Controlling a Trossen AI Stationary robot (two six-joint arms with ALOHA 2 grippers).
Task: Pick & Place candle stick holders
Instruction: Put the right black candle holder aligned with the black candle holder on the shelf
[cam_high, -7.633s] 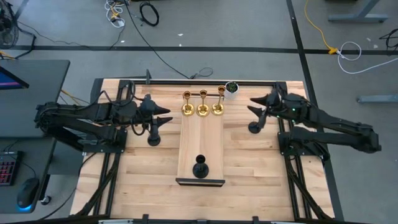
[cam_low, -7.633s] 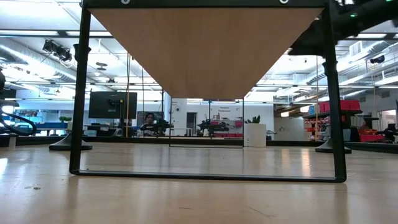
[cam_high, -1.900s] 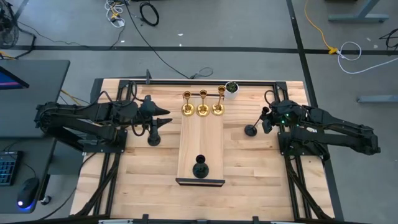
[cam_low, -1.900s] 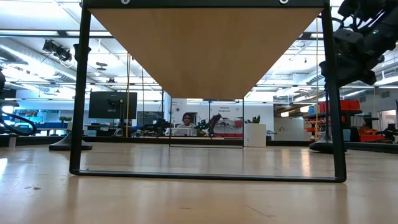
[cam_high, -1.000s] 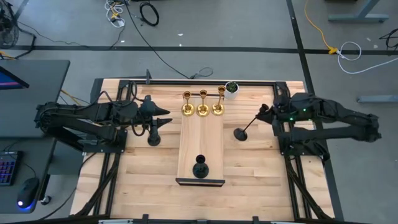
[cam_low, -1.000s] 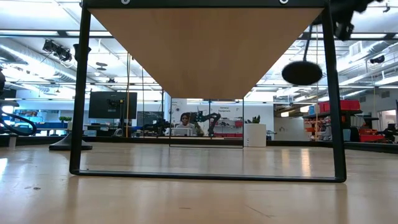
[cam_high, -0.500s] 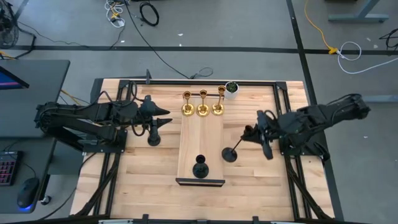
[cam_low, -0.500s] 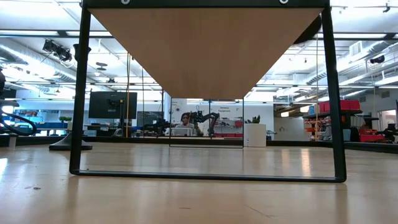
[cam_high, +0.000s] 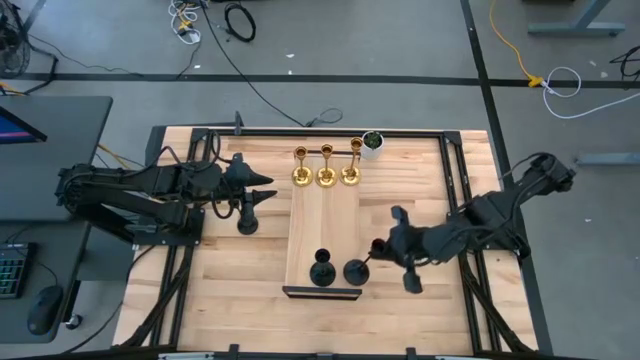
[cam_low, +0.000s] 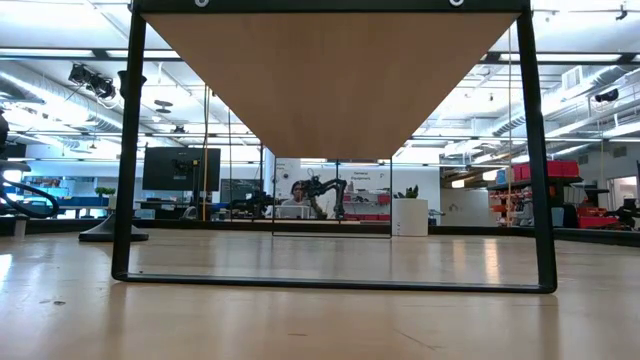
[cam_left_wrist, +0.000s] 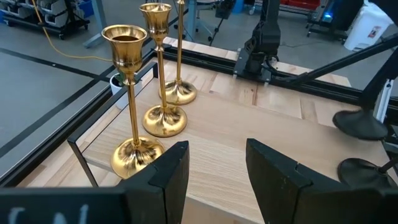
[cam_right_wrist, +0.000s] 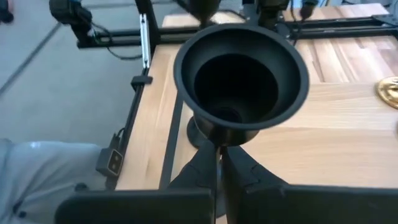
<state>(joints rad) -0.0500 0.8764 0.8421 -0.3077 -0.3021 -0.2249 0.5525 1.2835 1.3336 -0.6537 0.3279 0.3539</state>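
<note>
Three gold candle stick holders stand by their bases in a row at the far end of the raised wooden platform; they also show in the left wrist view. One black holder stands on the platform's near end. Another black holder stands on the table beside my left gripper, which is open and empty. My right gripper is shut on a third black holder at the platform's near right edge. My right gripper pinches the black holder's thin stem between its two shut fingers, just under the cup. The fingers come from the table's right side. The holder is tilted, its cup toward the wrist and its base toward the platform; whether the base touches the platform, I cannot tell.
A small white pot with a green plant stands at the far edge, right of the gold holders. The platform stands on a thin black frame. Black rails run along the table's sides. Bare table lies either side of the platform.
My right gripper has carried the black holder from the table's right middle toward the near edge and left, up to the platform's near right edge. The holder has stayed tilted, base leading. The arm has swung round toward the near side.
</note>
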